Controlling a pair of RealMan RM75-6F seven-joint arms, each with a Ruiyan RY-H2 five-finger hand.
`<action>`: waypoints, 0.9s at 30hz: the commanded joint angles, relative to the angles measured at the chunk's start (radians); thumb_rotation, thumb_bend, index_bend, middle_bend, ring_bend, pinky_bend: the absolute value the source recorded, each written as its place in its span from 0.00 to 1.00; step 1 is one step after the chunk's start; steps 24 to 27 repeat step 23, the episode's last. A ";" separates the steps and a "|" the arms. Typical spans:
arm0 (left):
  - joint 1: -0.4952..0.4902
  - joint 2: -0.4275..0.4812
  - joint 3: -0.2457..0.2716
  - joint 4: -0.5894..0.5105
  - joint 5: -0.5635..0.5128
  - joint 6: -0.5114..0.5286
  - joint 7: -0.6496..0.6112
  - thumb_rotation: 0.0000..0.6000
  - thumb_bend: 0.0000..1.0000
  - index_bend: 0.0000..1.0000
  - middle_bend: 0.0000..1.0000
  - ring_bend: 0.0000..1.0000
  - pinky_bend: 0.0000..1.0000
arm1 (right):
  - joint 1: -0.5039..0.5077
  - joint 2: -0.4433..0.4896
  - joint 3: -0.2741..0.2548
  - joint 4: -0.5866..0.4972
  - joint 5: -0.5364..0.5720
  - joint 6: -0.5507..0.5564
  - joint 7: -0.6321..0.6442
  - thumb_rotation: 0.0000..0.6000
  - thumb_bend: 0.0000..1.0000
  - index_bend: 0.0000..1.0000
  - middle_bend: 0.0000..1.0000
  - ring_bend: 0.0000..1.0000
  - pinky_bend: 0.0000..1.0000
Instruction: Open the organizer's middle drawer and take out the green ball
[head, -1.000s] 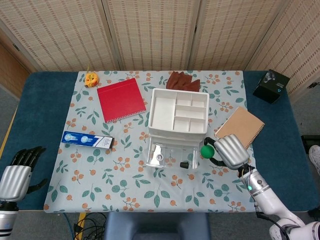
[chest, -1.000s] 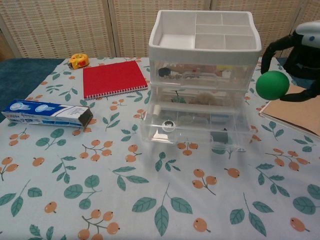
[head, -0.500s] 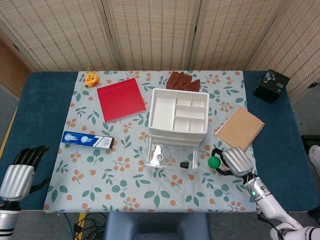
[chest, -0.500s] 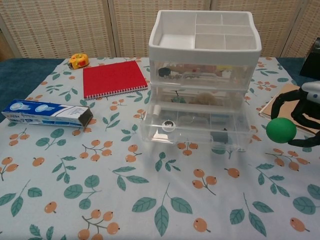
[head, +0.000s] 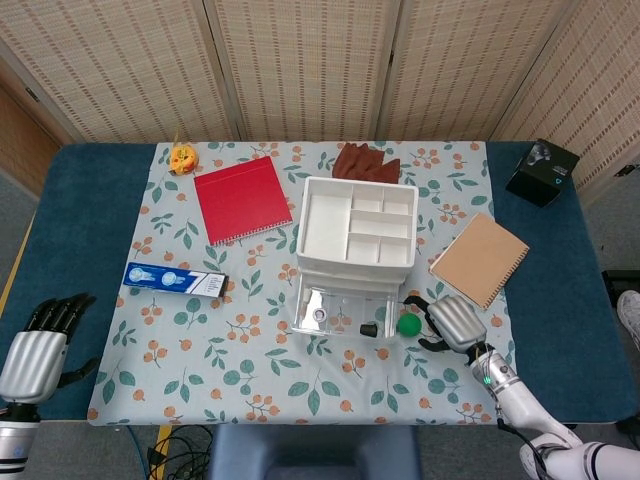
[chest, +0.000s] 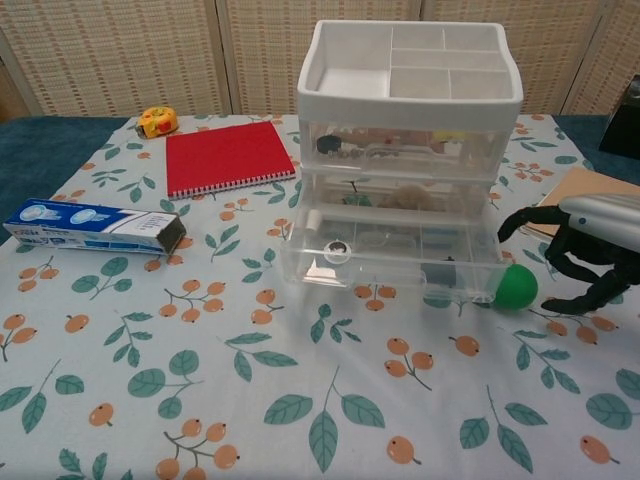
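One drawer of the organizer (chest: 410, 150) stands pulled out, and we judge the task to be at its closing step: the green ball (chest: 516, 286) is already out of it. The ball lies on the bench (head: 100, 200), touching or just beside the open drawer's (chest: 390, 255) front right corner. The right hand (chest: 585, 250) arches just to the right of the ball, its dark fingers (chest: 560, 262) spread and curved toward it; from the chest view we see a gap between fingertips and ball, so we judge that the hand holds nothing. The left hand (head: 35, 345) rests at the near left edge, fingers apart and empty.

We judge that the next move calls only for drawing the right hand clear without brushing the ball, which is smooth, round and free to roll on the flat cloth.

Materials:
- The organizer is hard plastic, with a white compartmented top tray and clear drawers whose contents show dimly through the walls.
- The ball is matte and evenly green.
- The floral tablecloth (chest: 300, 400) is thin and lies flat, printed with leaves and orange berries.
- The red notebook (chest: 228, 155) is spiral-bound, and the toothpaste box (chest: 95, 227) is a long, blue carton.
- The right hand has a silver shell on its back.
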 joint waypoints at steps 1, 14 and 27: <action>-0.001 -0.001 0.000 0.002 0.001 0.000 -0.002 1.00 0.14 0.15 0.16 0.15 0.13 | -0.010 0.021 0.002 -0.022 -0.006 0.013 -0.013 1.00 0.30 0.12 0.84 0.98 1.00; -0.004 -0.005 -0.004 0.007 0.001 0.001 -0.005 1.00 0.14 0.15 0.16 0.15 0.13 | -0.152 0.212 0.036 -0.235 -0.033 0.273 -0.086 1.00 0.30 0.11 0.48 0.50 0.77; -0.004 -0.011 -0.013 -0.009 0.000 0.014 0.023 1.00 0.14 0.15 0.16 0.15 0.13 | -0.279 0.324 0.008 -0.344 -0.027 0.392 -0.110 1.00 0.30 0.11 0.28 0.19 0.32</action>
